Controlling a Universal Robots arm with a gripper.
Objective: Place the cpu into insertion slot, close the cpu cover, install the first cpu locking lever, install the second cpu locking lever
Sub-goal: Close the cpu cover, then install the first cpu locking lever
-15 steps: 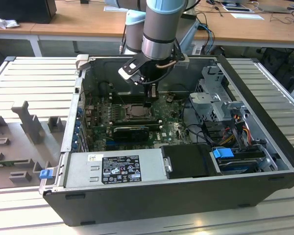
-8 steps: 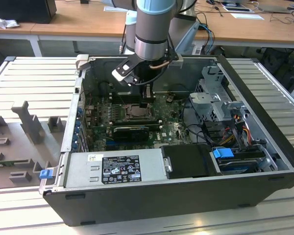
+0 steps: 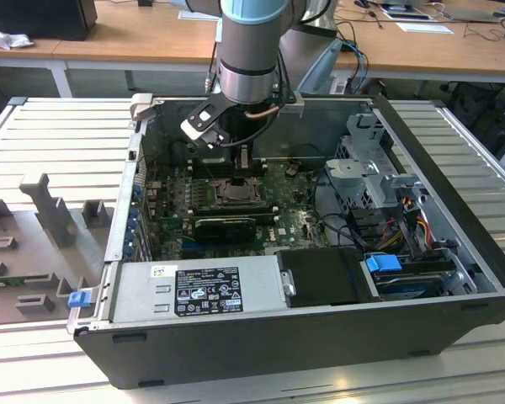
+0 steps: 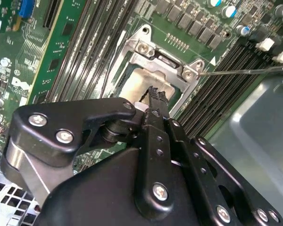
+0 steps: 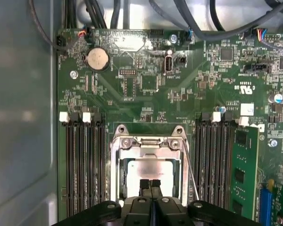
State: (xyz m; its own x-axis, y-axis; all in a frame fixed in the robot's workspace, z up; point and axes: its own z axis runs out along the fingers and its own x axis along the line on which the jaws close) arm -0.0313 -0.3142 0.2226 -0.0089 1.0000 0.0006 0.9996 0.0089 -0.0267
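Closed claw over the socket, both levers loose

Inside the computer case [image 3: 320,337], on the motherboard [image 5: 132,94], the insertion slot [image 5: 179,131] holds the cpu [image 5: 148,167], with the cpu cover [image 5: 117,174] seemingly down around it. The gripper [image 5: 150,184], fingers pinched together on nothing, hovers over the slot's centre. Pressing off-centre could scrape the cpu or snag the unlatched locking levers [image 5: 191,174] just beside the slot.

Robot arm's black gripper [image 5: 151,182], its body cut off at the picture's edge in both wrist views, covers part of the chip [image 5: 153,169] and its metal cover [image 5: 151,150], while the arm [image 3: 248,59] itself runs out past the exterior view's upper edge
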